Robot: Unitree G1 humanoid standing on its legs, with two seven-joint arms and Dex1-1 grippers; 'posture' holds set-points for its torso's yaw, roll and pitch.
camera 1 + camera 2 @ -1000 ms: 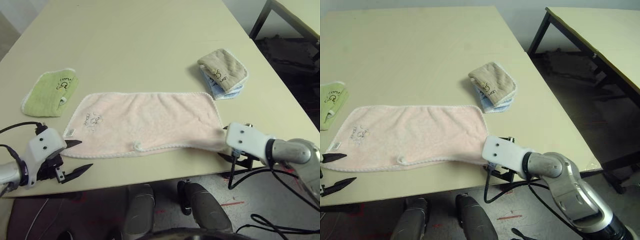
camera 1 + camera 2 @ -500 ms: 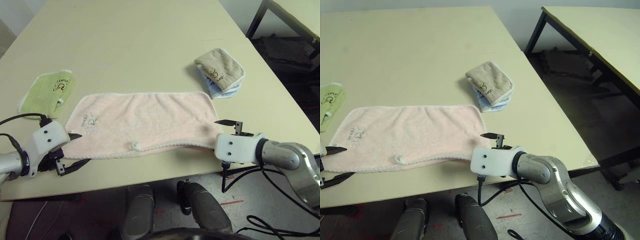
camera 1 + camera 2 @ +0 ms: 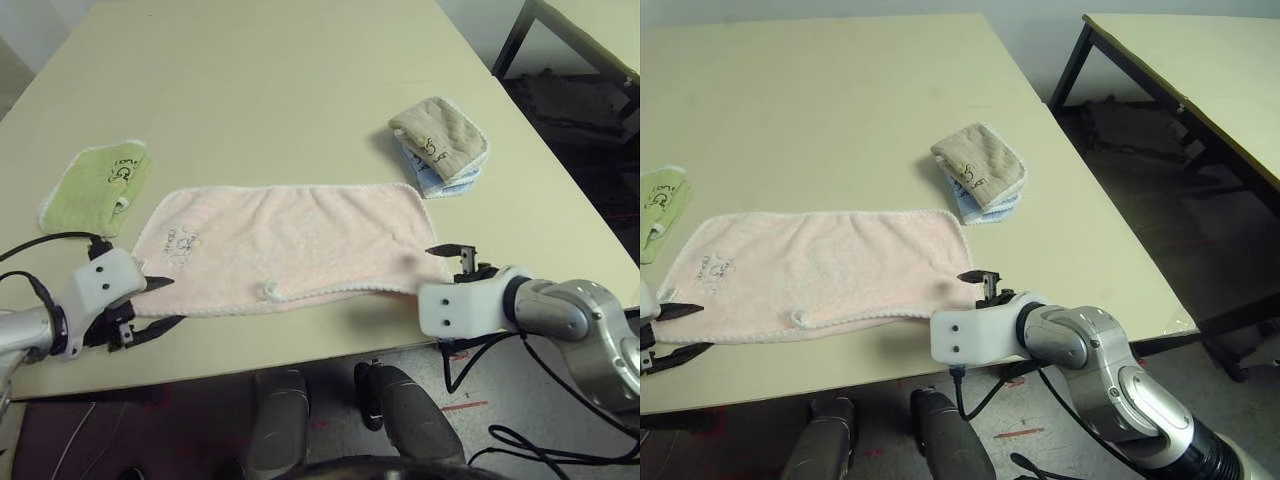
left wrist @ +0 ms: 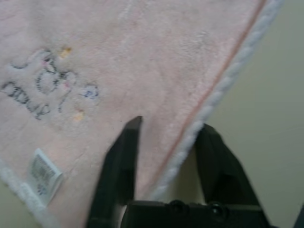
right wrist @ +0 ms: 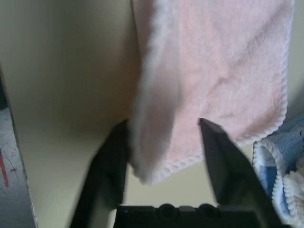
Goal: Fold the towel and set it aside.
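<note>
Cream tabletop point(image 3: 300, 90) carries the towel point(image 3: 290, 245) flat and unfolded between my grippers, left gripper point(image 4: 166, 156) and right gripper point(image 5: 164, 156) each straddling a near corner with jaws not visibly clamped, so folding is unstarted.
</note>
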